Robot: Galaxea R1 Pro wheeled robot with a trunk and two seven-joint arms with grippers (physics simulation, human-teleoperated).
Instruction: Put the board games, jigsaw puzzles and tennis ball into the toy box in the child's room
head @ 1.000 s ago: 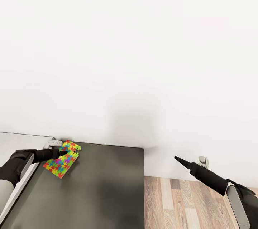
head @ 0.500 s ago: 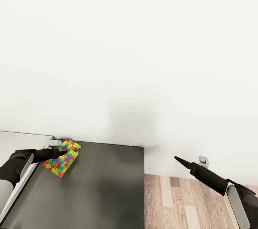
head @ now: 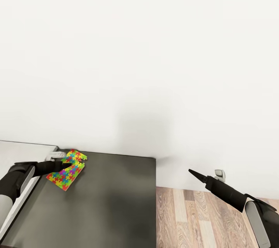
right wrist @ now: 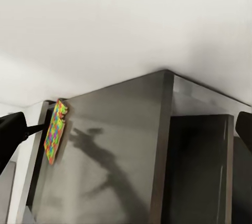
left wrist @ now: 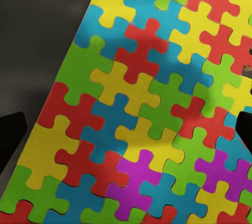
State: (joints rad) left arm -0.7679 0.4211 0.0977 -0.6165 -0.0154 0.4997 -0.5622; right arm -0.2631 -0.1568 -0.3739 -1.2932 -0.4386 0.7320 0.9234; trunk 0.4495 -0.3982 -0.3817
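One jigsaw puzzle (head: 62,179) lies flat on the dark grey lower section of the table (head: 112,201), near its back left corner by the wall. My left gripper (head: 69,166) hovers just over it, open; in the left wrist view the coloured pieces (left wrist: 136,103) spread beneath the gripper (left wrist: 126,132), with the fingers at either side. My right gripper (head: 190,171) is off the table's right end, above the floor, open and empty. The right wrist view (right wrist: 126,129) looks along the dark table (right wrist: 121,145) to the puzzle (right wrist: 54,129).
A white wall rises straight behind the table. The light grey desk top (head: 19,151) adjoins the dark section at the left. Wood-plank floor (head: 193,221) lies to the right.
The whole head view has shifted very slightly. The puzzle keeps its place on the table, but both grippers have shifted slightly relative to the table.
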